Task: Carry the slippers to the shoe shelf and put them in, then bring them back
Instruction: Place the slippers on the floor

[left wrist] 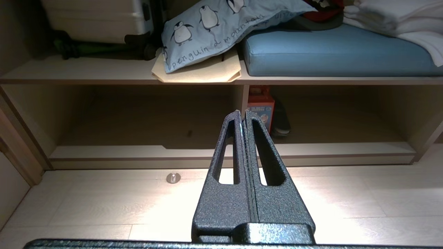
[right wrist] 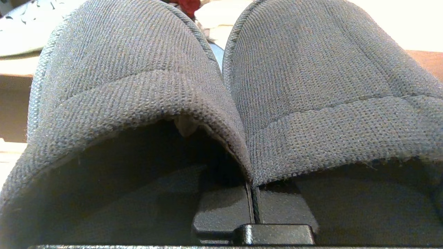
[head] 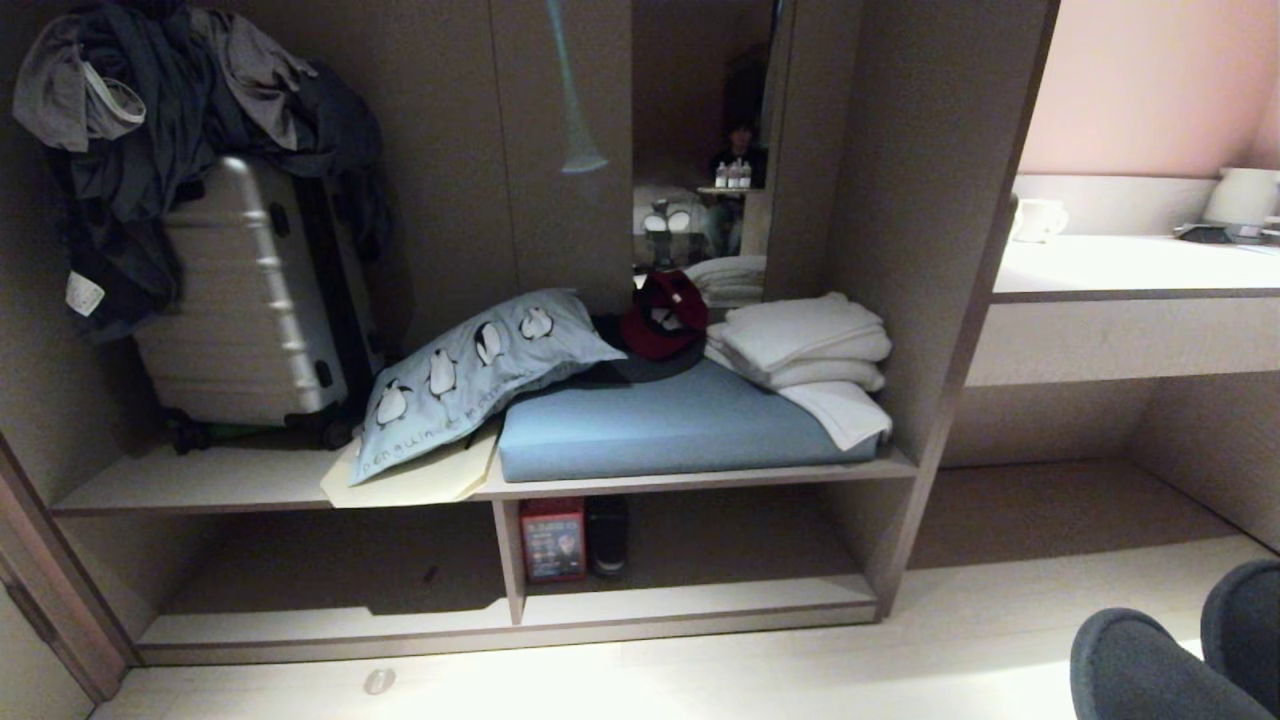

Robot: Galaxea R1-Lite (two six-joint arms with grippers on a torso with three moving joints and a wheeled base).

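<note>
Shelving comes first: the shoe shelf [head: 700, 600] already holds a red box [head: 552, 540] and black shoe [head: 607, 535], leaving room to bump them. The slippers [right wrist: 221, 86], low to the right, hang pinched together in the right end effector [right wrist: 254, 204]; a loosened inner edge could drop one. The left end effector [left wrist: 243, 116] is clenched empty.

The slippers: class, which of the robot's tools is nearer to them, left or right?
Right. The right tool is shut on the slippers, pinching their adjoining inner edges. The left tool is shut and empty, held over the floor facing the shoe shelf, no slipper near it.
</note>
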